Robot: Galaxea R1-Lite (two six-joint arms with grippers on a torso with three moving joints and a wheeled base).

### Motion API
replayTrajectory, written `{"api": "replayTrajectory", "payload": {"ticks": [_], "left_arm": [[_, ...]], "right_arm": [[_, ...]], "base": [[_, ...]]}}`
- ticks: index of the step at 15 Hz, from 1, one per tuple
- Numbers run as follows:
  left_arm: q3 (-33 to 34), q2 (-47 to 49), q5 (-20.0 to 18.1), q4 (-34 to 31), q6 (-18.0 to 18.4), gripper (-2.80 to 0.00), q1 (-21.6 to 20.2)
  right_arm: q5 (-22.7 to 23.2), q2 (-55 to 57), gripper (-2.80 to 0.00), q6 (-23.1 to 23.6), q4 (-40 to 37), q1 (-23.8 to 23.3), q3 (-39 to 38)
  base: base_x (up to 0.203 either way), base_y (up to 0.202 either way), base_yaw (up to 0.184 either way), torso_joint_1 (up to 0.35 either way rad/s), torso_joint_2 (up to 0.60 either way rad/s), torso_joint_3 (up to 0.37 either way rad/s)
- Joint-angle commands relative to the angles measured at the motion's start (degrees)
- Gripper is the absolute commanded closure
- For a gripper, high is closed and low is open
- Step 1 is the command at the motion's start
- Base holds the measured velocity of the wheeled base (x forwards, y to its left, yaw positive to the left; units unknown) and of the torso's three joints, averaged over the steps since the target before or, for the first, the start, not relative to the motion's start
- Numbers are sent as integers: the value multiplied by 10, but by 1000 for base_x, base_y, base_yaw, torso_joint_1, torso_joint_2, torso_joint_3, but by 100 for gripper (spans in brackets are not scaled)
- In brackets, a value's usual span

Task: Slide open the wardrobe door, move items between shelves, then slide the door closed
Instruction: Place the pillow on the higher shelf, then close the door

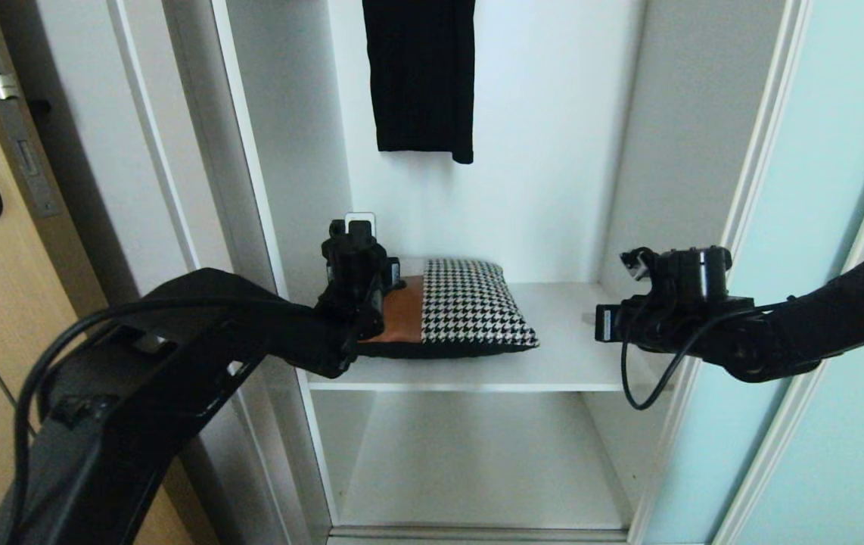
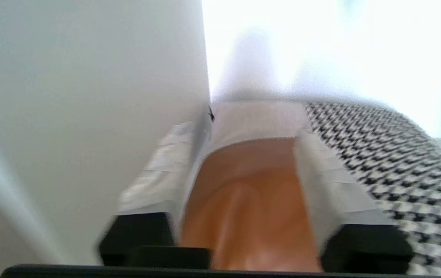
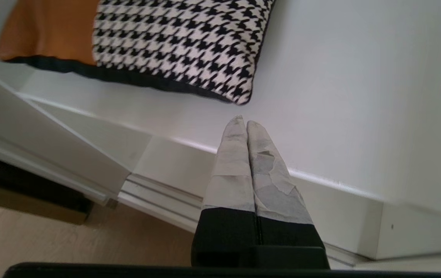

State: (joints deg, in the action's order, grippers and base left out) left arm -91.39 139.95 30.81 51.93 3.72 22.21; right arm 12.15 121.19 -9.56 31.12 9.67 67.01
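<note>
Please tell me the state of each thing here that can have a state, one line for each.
Sliding wardrobe door: slid open.
Pillow: lying flat on the upper shelf.
Left pincer: straddling the pillow's tan part, grip unclear.
Right pincer: shut, empty, in front of the shelf.
Black garment: hanging above.
</note>
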Motion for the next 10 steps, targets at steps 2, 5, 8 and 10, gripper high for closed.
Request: {"api": "replayTrajectory", "payload": {"ticks": [2, 5, 8, 10], "left_arm": [[84, -140, 22, 2, 6, 0, 10], [214, -269, 72, 6, 30, 0, 12], [363, -403, 92, 7, 42, 0, 10], [446, -481, 121, 8, 50, 0, 7]], "right_arm": [[0, -90, 0, 0, 0, 0, -50], [-4, -194, 0, 4, -3, 0, -140], [-6, -314, 0, 6, -18, -1, -244], [-13, -395, 0, 6, -46, -7, -290]], "base": [[0, 0, 0, 0, 0, 0], [0, 0, 0, 0, 0, 0], [0, 0, 0, 0, 0, 0], [0, 0, 0, 0, 0, 0]]}}
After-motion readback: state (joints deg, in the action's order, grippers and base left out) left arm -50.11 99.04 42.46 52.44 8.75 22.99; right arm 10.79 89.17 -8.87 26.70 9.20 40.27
